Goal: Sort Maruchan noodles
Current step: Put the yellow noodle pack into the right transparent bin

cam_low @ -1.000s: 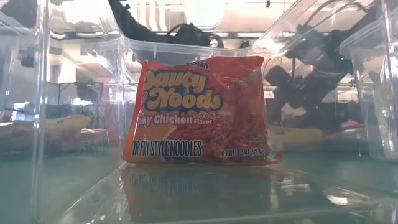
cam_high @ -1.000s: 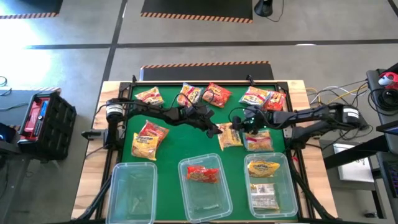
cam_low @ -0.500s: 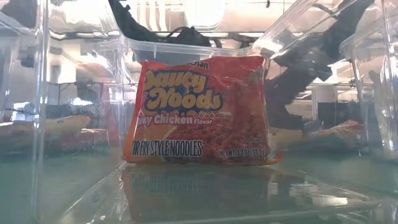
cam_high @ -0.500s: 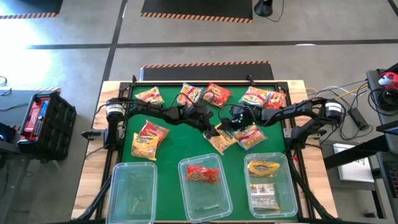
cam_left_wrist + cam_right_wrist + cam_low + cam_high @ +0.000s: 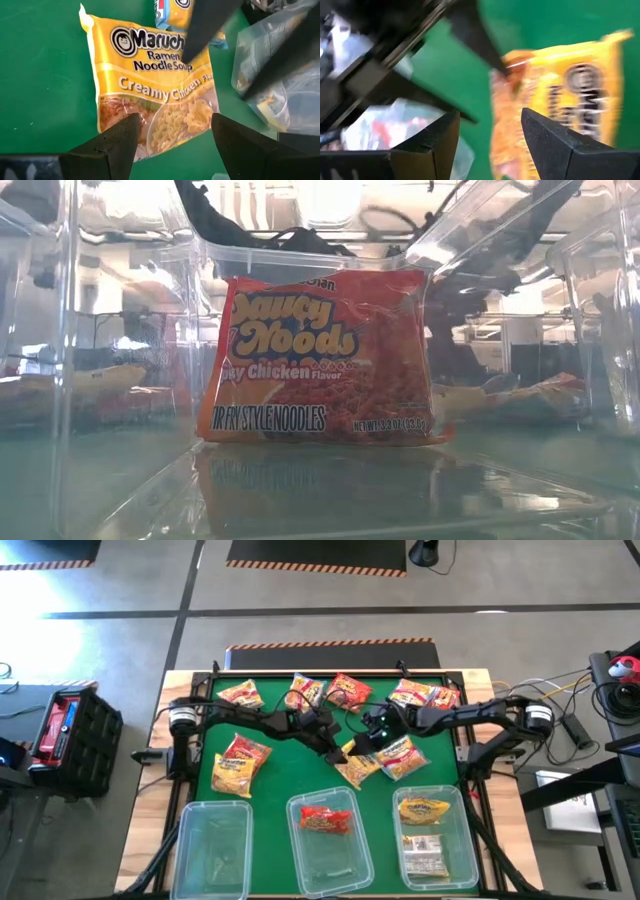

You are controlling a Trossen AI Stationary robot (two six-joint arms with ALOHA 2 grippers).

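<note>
Two yellow Maruchan noodle packets [image 5: 358, 767] [image 5: 400, 757] lie flat at the middle of the green mat. My left gripper [image 5: 345, 751] is open; its fingers straddle one end of the Creamy Chicken packet [image 5: 155, 90]. My right gripper [image 5: 368, 736] hovers open just beyond it, facing the left one, with one finger [image 5: 207, 25] over that packet's far end. More packets lie along the far edge [image 5: 305, 690] and at the left [image 5: 240, 762]. A red packet [image 5: 325, 360] stands on its lower edge in the middle bin [image 5: 328, 858]. My left gripper's open fingers [image 5: 112, 140] slant down from the table's left over the near end [image 5: 150, 145] of the Creamy Chicken packet, which lies flat on the mat. Whether they touch it I cannot tell.
Three clear bins stand along the near edge: the left one [image 5: 215, 850] bare, the right one [image 5: 452, 840] holding two yellowish packets. Both arms crowd the mat's middle. Green mat shows free at the left centre [image 5: 290, 765].
My right gripper has gone toward the table's left, rising and rolling. The two yellow packets at the middle have slid left and turned about on the mat. My left gripper has stayed nearly in place, open.
</note>
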